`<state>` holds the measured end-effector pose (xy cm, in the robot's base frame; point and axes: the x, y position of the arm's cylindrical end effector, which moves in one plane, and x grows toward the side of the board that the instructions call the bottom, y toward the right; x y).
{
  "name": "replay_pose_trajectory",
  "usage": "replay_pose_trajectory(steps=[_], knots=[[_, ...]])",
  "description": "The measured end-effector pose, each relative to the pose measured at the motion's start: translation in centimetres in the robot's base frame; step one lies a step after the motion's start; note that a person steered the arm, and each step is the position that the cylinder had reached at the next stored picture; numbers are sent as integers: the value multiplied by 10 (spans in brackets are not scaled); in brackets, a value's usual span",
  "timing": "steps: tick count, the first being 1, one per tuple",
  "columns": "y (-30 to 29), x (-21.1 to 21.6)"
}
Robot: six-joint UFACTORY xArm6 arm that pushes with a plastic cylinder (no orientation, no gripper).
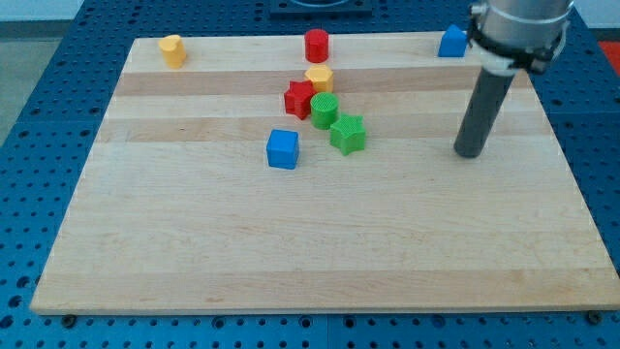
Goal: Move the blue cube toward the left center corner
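Observation:
The blue cube [283,148] sits on the wooden board [291,242] a little left of the view's centre. My tip [470,153] rests on the board far to the view's right of the cube, with the green star [348,134] between them. The dark rod rises from the tip to the arm at the view's top right.
A cluster lies just above and right of the cube: a red star [299,99], a yellow block [320,79], a green cylinder [324,110]. A red cylinder [317,45], a yellow block [172,49] and a second blue block [451,42] sit along the board's top edge.

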<state>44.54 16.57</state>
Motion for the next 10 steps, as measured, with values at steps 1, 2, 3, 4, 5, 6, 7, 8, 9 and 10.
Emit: replay_pose_trajectory(steps=[1,2,3,4,5,6,7,8,9,10], knots=[[-55,4],[-115,2],[-170,2],[-207,-2],[-241,-11],[-263,-22],[-267,-36],[-263,-48],[-260,-61],[-260,-72]])
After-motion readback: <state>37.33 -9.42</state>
